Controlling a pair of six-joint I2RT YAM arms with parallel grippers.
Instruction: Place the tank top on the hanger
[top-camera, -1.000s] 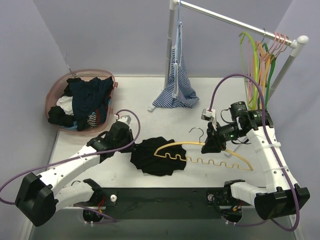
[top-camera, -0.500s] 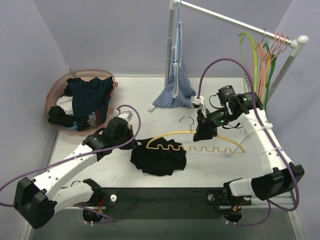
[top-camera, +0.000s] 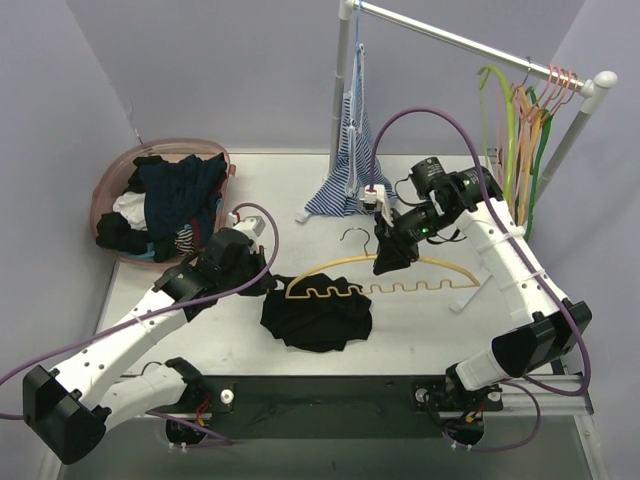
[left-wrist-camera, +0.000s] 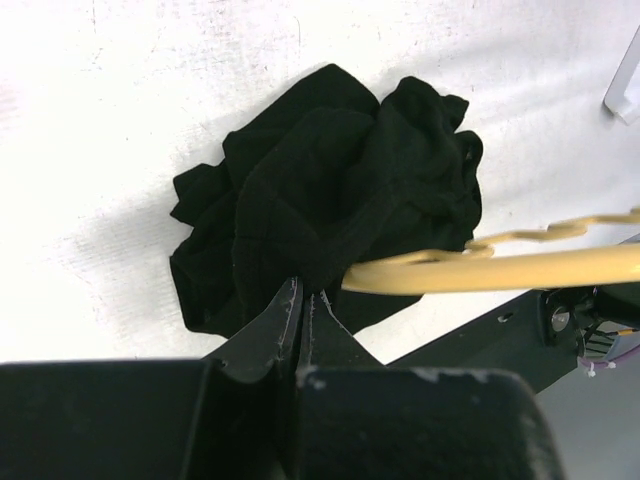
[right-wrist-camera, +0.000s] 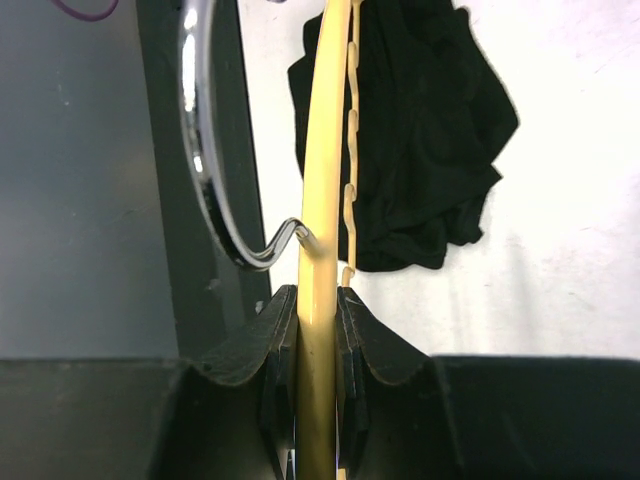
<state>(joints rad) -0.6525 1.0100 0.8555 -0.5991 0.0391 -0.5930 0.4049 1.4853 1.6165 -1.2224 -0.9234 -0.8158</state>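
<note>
Between the two fingers (right-wrist-camera: 275, 340) of the right gripper (right-wrist-camera: 316, 296) sits the yellow hanger (right-wrist-camera: 322, 150). The fingers squeeze it tight from both sides. They hold it at the top of its arch, right next to where the thin metal hook (right-wrist-camera: 205, 160) comes out.

Seen from above, the hanger stretches sideways across the middle of the table (top-camera: 260, 190). Its wavy bar is on the near side and its hook points to the far side. Its left end reaches over the far edge of the tank top (top-camera: 318, 318).

The left gripper (left-wrist-camera: 300, 292) has its fingers pressed together, tip to tip. The tips sit right at the left edge of the tank top, just beside the left end of the hanger. It is hard to see if a bit of black cloth is caught between them.

The tank top is a black crumpled heap. It lies on the table near the front, between the two arms. It is not on the hanger yet.

Farther out, a pink basket (top-camera: 110, 185) full of dark clothes sits at the far left. A blue and white striped top (top-camera: 352, 170) hangs from the rail (top-camera: 470, 45) at the back. Green and orange hangers (top-camera: 520, 110) hang at the right end of the rail.
</note>
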